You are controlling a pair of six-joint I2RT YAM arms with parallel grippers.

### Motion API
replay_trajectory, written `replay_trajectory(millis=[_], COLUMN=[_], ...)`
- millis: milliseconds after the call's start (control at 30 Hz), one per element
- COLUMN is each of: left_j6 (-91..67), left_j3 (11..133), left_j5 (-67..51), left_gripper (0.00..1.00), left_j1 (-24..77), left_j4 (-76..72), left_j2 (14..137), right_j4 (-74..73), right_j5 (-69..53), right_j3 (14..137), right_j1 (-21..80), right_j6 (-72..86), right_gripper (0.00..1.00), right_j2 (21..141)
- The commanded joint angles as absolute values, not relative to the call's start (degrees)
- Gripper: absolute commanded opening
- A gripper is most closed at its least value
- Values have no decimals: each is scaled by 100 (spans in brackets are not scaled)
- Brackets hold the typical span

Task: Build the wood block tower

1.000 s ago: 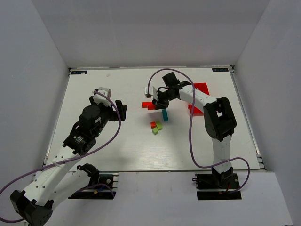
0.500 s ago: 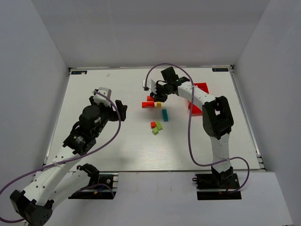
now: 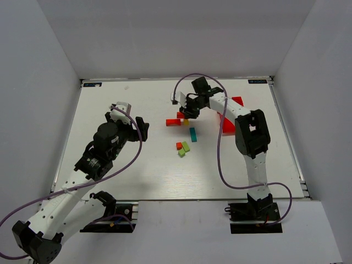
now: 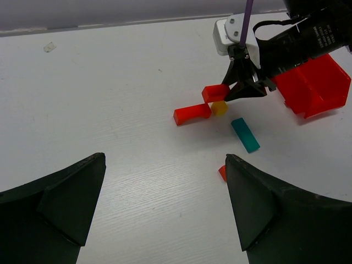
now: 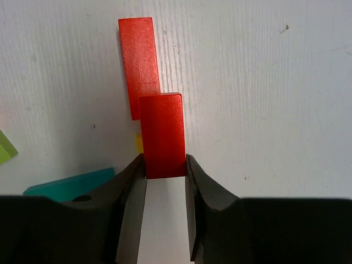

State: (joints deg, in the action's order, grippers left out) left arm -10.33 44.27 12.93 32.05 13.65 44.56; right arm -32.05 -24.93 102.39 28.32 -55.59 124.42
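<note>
The wood block tower is not a stack here: its blocks lie singly on the white table [image 3: 110, 104]. My right gripper [image 3: 186, 114] [image 5: 165, 171] is shut on a red bar [image 5: 161, 135] [image 4: 215, 92], held just above the table. Below and beside it lie a second red bar [image 3: 174, 122] [image 5: 137, 52], a yellow cube [image 3: 186, 122] [image 4: 219, 108] and a teal bar [image 3: 193, 134] [image 4: 245, 135]. Nearer lie an orange-red cube [image 3: 179, 146] and two lime green blocks [image 3: 186, 147]. My left gripper [image 3: 144, 129] [image 4: 165, 159] hangs open and empty, left of the blocks.
A red plastic bin [image 3: 237, 101] [image 4: 316, 85] stands at the back right, partly hidden behind the right arm. White walls enclose the table on three sides. A purple cable [image 3: 220, 154] loops off the right arm.
The right gripper has carried the red bar a little toward the far side, away from the teal bar, uncovering the yellow cube. The left arm has not moved.
</note>
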Motion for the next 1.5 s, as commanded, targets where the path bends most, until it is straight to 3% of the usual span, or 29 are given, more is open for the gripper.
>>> replay_trajectory(millis=[0, 700, 1467], left_j6=[-984, -984, -984], left_j3=[4386, 4386, 4333], left_j5=[1257, 1257, 1257], left_gripper=[99, 99, 99], left_j1=[3182, 3182, 3182], left_j4=[1292, 1292, 1292], left_j2=[4430, 4430, 4430], right_j4=[-3515, -3788, -3788], right_j5=[-2769, -2935, -2935], right_j3=[10669, 10846, 10872], right_j1=[2769, 2777, 2795], right_j6=[-5800, -6003, -5985], right_gripper=[6, 9, 20], right_j2=[12577, 12841, 12973])
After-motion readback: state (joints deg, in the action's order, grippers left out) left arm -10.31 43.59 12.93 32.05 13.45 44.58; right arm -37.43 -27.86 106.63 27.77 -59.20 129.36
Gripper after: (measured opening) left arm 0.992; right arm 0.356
